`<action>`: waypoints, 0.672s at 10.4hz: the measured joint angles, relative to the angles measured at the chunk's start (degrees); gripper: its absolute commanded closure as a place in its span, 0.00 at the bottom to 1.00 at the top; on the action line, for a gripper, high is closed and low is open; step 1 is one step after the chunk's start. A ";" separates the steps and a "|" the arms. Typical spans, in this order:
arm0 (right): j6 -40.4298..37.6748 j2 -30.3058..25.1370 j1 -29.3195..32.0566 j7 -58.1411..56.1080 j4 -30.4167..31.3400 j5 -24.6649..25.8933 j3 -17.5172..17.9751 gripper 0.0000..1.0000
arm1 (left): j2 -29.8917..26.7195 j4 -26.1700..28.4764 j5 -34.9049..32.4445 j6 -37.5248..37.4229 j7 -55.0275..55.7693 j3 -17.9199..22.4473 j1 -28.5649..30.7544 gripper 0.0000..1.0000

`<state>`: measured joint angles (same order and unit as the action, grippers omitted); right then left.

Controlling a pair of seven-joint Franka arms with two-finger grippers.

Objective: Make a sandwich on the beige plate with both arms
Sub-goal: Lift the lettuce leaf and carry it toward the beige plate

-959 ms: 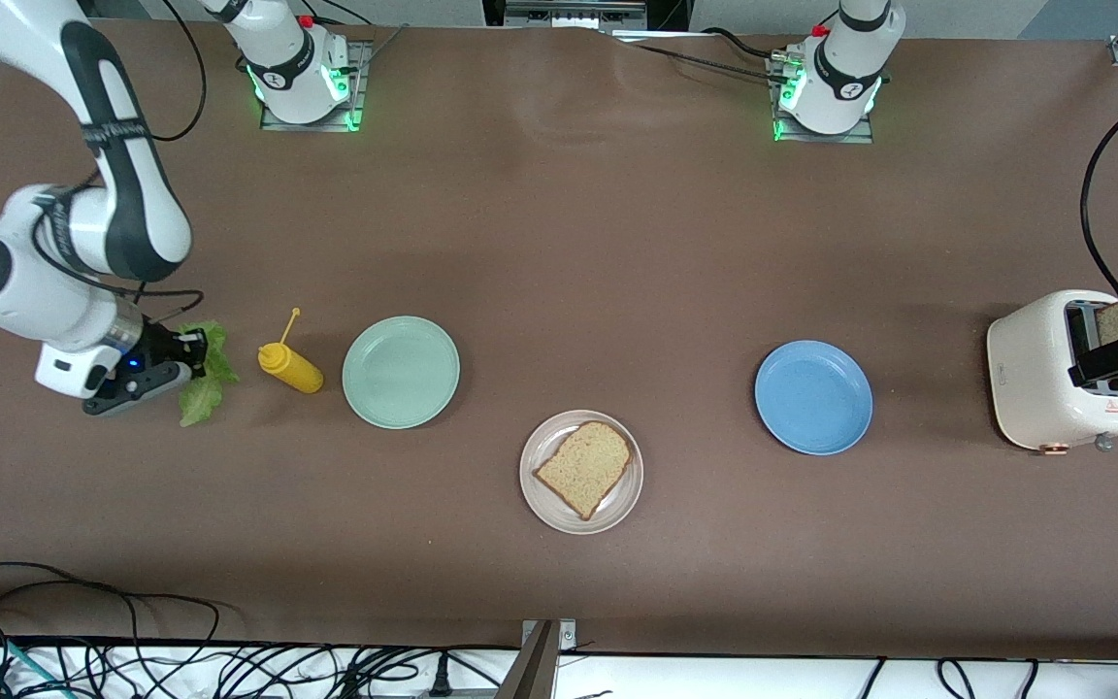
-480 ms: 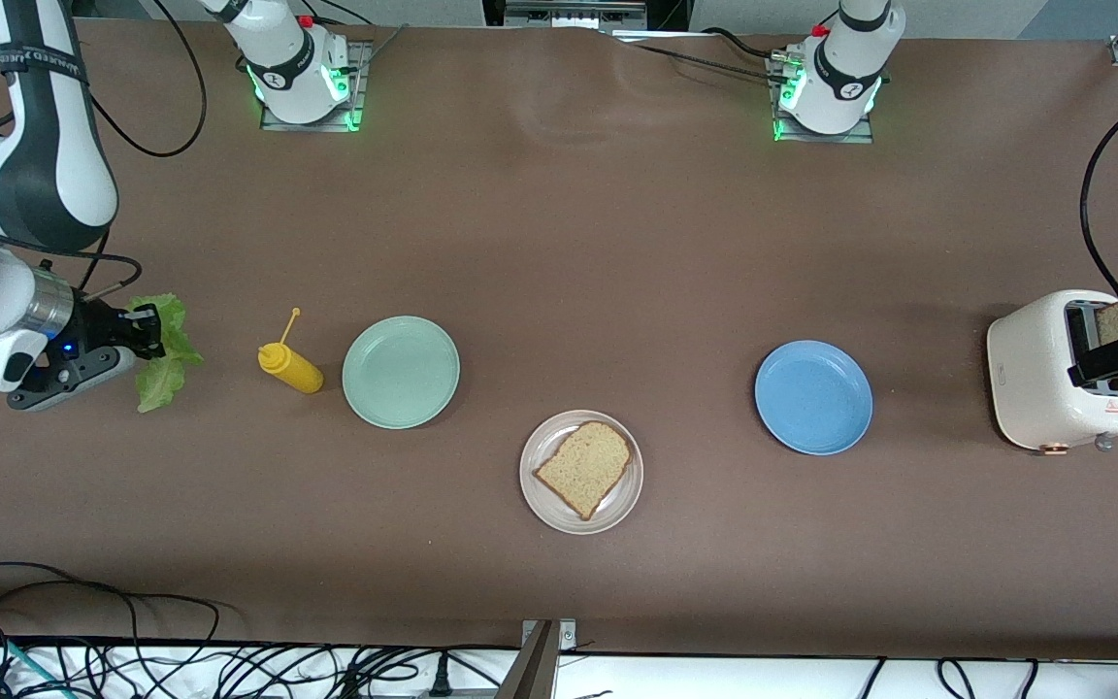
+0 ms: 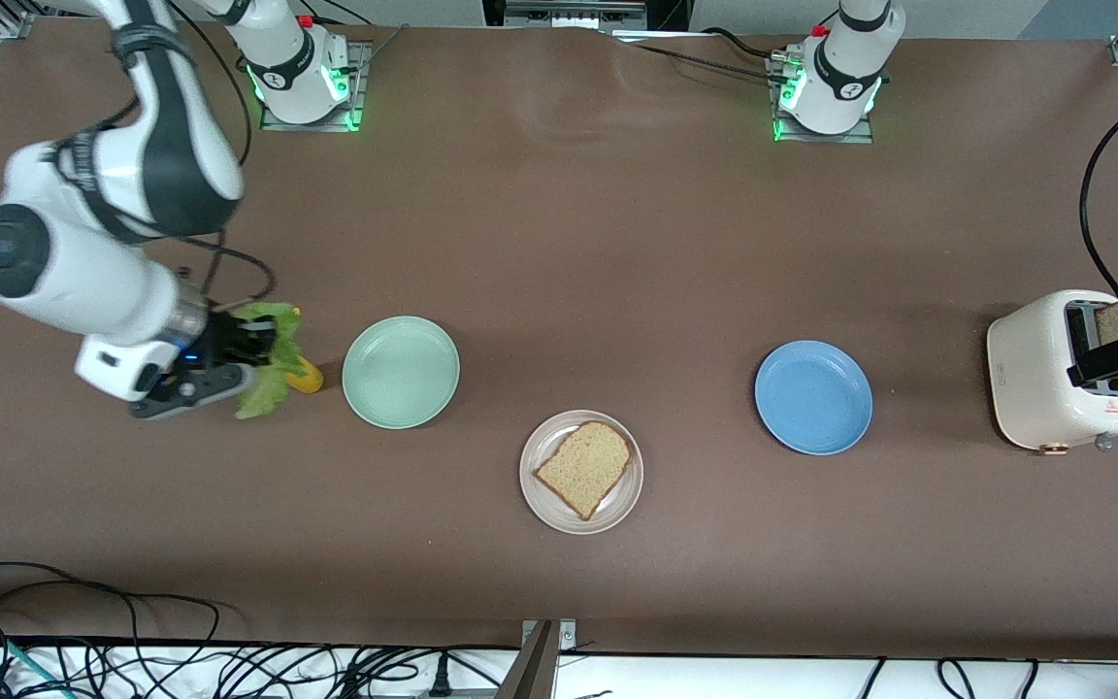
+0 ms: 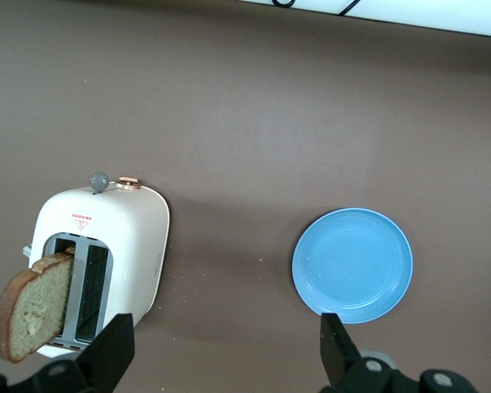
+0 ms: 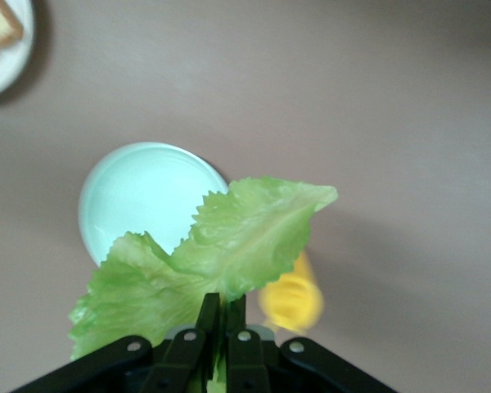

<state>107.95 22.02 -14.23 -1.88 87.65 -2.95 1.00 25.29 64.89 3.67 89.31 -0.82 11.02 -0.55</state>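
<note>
While your right gripper (image 3: 246, 351) pinches the lettuce leaf (image 3: 263, 364) up in the air, the yellow squeeze bottle (image 3: 305, 377) lies under it on the counter (image 3: 559, 243), with the mint green plate (image 3: 401, 372) just beside that. Your left gripper (image 4: 221, 360) hangs over the toaster (image 3: 1054, 374) with its fingers spread, gripping nothing; a bread slice (image 4: 29, 307) stands in the slot under it and the blue plate (image 3: 813, 396) lies nearby. Well apart from both, the beige plate (image 3: 544, 505) carries one bread slice (image 3: 585, 467).

High front camera, two downward wrist cameras
</note>
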 measured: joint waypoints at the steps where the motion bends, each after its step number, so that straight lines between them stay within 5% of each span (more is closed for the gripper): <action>1: 0.01 2.25 -2.99 5.50 -2.93 -0.01 0.02 1.00 | 0.00 0.01 0.00 0.00 0.00 -0.01 0.01 0.00; 7: 4.52 20.79 -18.96 36.68 -22.86 -0.03 -1.13 1.00 | 0.00 0.03 0.00 -0.03 0.00 -0.16 0.00 0.00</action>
<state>112.47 42.81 -33.19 34.80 64.79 -2.99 -0.14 25.29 64.91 3.67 89.27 -0.82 10.86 -0.55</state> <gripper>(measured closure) 0.925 0.000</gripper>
